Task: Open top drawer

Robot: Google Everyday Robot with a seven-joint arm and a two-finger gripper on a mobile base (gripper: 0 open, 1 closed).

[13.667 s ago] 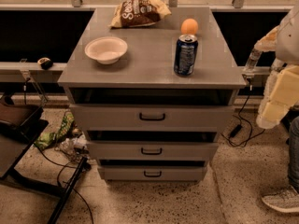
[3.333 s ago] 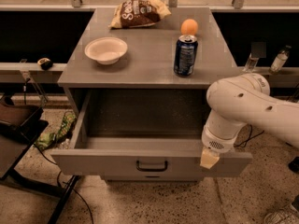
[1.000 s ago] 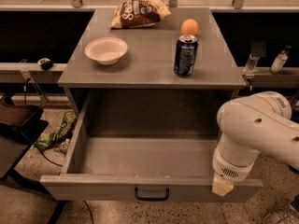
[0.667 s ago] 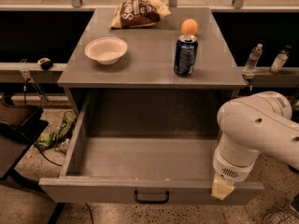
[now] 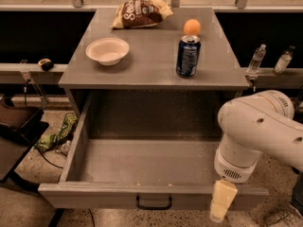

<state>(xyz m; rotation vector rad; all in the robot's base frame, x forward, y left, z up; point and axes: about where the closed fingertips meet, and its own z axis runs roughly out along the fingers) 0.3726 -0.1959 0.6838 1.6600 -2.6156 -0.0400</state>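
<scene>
The top drawer (image 5: 118,196) of the grey metal cabinet is pulled far out toward me. Its grey box interior (image 5: 147,161) shows nothing inside. Its black bar handle (image 5: 154,203) sits at the middle of the flat front. My gripper (image 5: 222,200) hangs from the white arm (image 5: 258,131) at the drawer's front right corner, right of the handle and not on it. It overlaps the front edge in view. The two lower drawers are hidden under the open one.
On the cabinet top (image 5: 151,65) stand a white bowl (image 5: 107,50), a blue can (image 5: 188,56), an orange (image 5: 191,27) and a chip bag (image 5: 139,12). Two bottles (image 5: 256,59) stand on the ledge at the right. Cables and green litter (image 5: 59,135) lie on the floor at the left.
The drawer was shut at first and now stands pulled out wide. Over the last second it came only slightly further toward me, with the gripper staying at its front right corner.
</scene>
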